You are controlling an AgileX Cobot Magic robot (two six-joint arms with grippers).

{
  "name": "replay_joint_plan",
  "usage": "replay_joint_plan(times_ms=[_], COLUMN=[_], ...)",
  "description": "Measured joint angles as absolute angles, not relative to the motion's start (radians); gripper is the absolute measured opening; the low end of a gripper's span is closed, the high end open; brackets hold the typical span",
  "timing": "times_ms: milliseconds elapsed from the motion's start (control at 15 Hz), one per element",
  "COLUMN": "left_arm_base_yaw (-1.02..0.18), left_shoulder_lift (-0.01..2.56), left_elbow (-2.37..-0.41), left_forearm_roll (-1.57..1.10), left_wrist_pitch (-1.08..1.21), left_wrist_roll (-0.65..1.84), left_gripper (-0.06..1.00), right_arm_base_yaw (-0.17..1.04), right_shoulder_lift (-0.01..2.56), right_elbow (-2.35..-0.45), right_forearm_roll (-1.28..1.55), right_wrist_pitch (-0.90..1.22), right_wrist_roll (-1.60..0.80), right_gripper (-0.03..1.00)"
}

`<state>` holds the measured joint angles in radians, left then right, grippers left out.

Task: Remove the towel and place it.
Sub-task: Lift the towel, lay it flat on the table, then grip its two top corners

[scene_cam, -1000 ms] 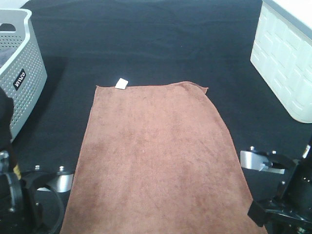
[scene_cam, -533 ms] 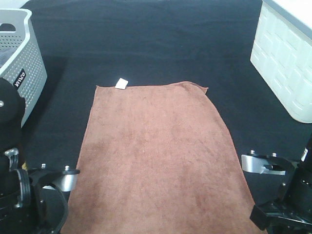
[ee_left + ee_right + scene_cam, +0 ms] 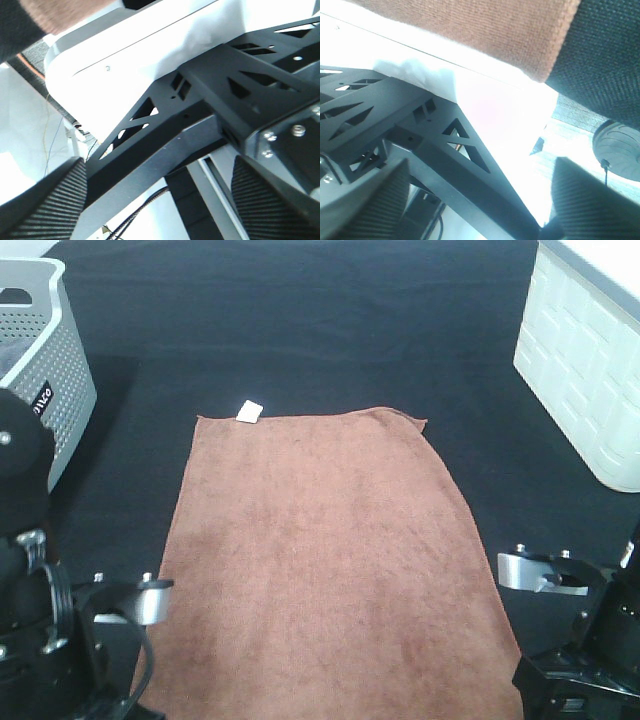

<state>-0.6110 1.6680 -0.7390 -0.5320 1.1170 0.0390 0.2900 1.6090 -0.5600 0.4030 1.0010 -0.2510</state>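
Observation:
The brown towel lies spread flat on the black table cloth, its white tag at the far left corner. My left arm sits at the towel's near left corner and my right arm off its near right corner, both low at the table's front edge. In the left wrist view the left gripper is open, nothing between its ribbed pads, with a bit of the towel beyond. The right gripper is open too, and the towel's hanging edge lies ahead of it.
A grey perforated laundry basket stands at the far left. A white basket stands at the far right. Both wrist views look at the white table edge and black frame struts beneath it.
My left arm has swung in toward the towel's near left corner, its silver joint now over the towel's edge. The right arm has sunk slightly. The towel has not moved.

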Motion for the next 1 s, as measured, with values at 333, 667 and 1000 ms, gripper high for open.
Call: replay_joint_plan(times_ms=[333,667,1000], left_arm_base_yaw=[-0.611,-0.473,-0.243], left_shoulder_lift=[1.668,1.699,1.902], left_elbow=[-0.905,-1.168,-1.489], left_forearm_roll=[-0.480,-0.244,-0.221], left_wrist_pitch=[1.122,1.121,1.079], left_wrist_roll=[0.097,0.111,0.113], left_gripper=[0.75,0.78,0.82], right_arm_base_yaw=[0.284,0.104,0.076], right_shoulder_lift=[1.516,1.577,1.689], right_elbow=[-0.697,-1.036,-1.267], right_forearm_roll=[0.371,0.333,0.279], right_wrist_pitch=[0.973,1.000,1.002], right_wrist_roll=[-0.208,-0.176,-0.193], right_gripper=[0.74,0.78,0.94])
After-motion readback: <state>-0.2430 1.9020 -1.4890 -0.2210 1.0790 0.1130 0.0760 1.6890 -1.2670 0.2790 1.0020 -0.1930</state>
